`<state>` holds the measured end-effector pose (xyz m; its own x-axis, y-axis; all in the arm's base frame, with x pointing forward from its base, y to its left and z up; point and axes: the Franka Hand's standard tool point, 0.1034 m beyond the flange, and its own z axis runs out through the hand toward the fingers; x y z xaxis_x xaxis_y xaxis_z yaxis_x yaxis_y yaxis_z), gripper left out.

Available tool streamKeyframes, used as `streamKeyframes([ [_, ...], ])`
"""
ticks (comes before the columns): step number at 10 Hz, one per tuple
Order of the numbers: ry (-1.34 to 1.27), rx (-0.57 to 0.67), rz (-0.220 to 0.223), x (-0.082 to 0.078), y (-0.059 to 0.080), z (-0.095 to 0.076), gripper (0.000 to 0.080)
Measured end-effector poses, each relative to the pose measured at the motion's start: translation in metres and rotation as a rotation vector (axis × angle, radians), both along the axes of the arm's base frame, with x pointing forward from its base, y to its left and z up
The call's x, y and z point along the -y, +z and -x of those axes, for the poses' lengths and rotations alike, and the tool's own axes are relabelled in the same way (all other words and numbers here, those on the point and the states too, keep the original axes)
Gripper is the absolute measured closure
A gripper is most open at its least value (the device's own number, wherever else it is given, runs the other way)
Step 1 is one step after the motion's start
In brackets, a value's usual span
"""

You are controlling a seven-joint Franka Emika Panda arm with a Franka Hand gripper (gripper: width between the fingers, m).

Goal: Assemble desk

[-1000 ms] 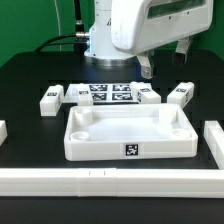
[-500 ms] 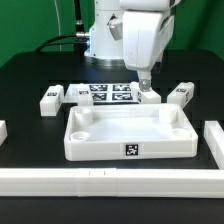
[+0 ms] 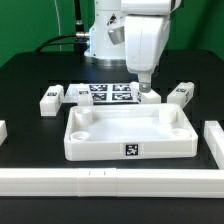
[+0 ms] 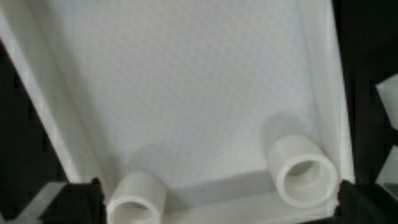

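While your two-finger gripper [image 3: 143,86] hangs low and points straight down, its fingers are parted. Beyond it and lower lies a short white square-section tagged leg [image 3: 149,96]; whether they touch is unclear. Directly below the gripper sits the large white plastic rectangular tray-like desk top [image 3: 100,148], flat on the black table [image 3: 30,70] with its open side up. Its long axis runs across the exterior view from left to right. Its black-and-white square tag [image 3: 131,151] faces the camera from the rim wall farthest from the gripper. Your wrist view looks into the tray, where two round sockets [image 4: 299,178] rise from the floor.
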<state>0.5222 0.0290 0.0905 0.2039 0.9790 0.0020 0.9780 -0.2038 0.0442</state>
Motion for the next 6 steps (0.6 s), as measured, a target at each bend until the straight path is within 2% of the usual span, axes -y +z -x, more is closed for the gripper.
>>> streamKeyframes([
  [1, 0.069, 0.039, -0.004, 0.012, -0.008, 0.014, 0.015],
  [3, 0.189, 0.084, 0.001, 0.029, -0.019, 0.02, 0.015],
  [5, 0.185, 0.06, -0.003, 0.039, -0.034, 0.026, 0.015],
  [6, 0.151, 0.048, -0.009, 0.037, -0.042, 0.028, 0.015],
])
